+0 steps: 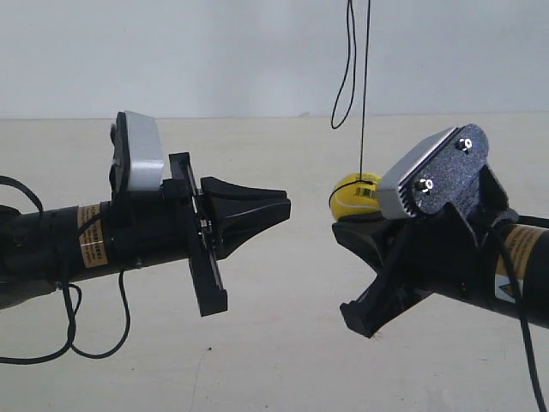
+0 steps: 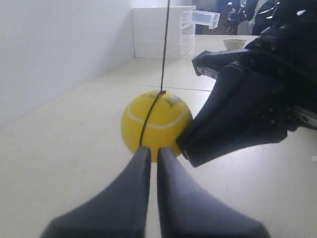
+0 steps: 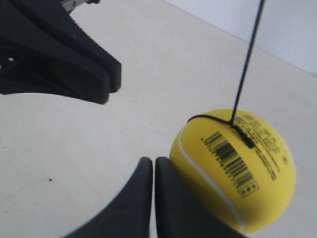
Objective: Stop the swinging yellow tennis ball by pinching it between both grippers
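Both closed, gripping nothing: my left gripper (image 2: 149,151) faces the yellow tennis ball (image 2: 166,130) — right gripper (image 3: 148,161) touches it; I can't read its barcode print (image 3: 231,161); white drawers (image 2: 161,30), perhaps, behind.

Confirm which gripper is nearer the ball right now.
The right gripper: its shut tips sit right beside the yellow tennis ball, seemingly touching it. The left gripper, also shut, stands off across a clear gap.

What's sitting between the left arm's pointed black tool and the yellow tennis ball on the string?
Nothing. The exterior view shows a bare gap between the pointed black left tool and the yellow tennis ball, with only the pale table behind.
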